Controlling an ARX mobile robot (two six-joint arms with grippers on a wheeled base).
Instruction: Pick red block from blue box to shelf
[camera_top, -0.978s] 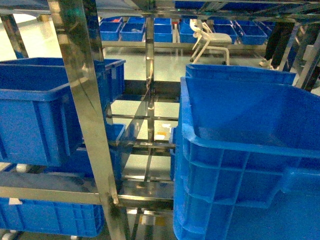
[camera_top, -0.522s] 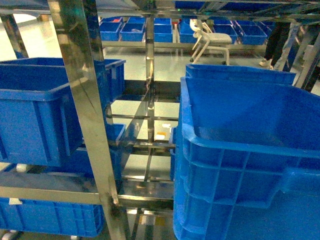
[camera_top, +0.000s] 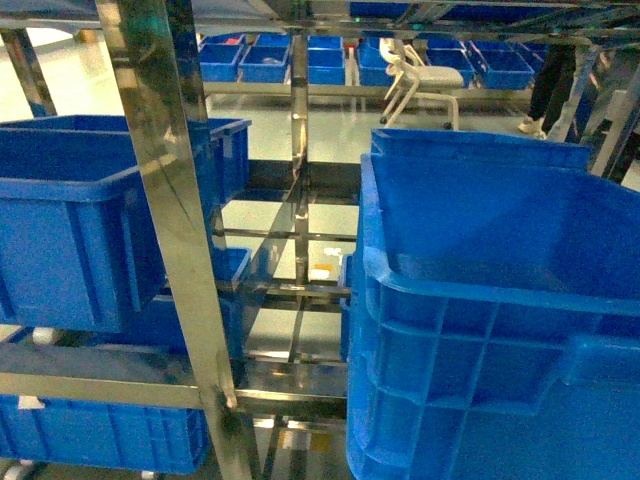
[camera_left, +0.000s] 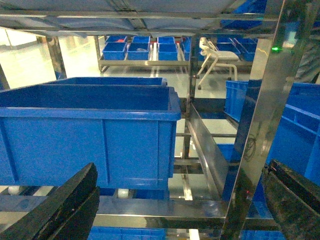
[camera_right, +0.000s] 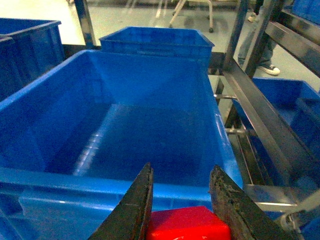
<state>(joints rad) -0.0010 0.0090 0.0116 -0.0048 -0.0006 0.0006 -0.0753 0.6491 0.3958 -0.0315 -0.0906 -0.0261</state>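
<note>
We are in a big bright room with a shiny floor, a white chair (camera_top: 420, 75) far back, and rows of small blue bins behind it. Right in front stands the shelf (camera_top: 170, 230), a tall silver rack with shiny posts and bars. Bright blue crates sit on it, one on the left (camera_top: 80, 220) and a big one on the right (camera_top: 490, 300). The right gripper (camera_right: 181, 200) is closed on the red block (camera_right: 187, 223), which sits snug between its two black fingers, just above the near rim of the big right crate (camera_right: 125, 125). That crate looks empty inside. So the picking-up part seems done, and the block is already up at the rack. What I think is left is to find a spot on the shelf and let go. The left gripper (camera_left: 175, 210) is spread wide and holds nothing. I cannot see the light turquoise box anywhere.
</note>
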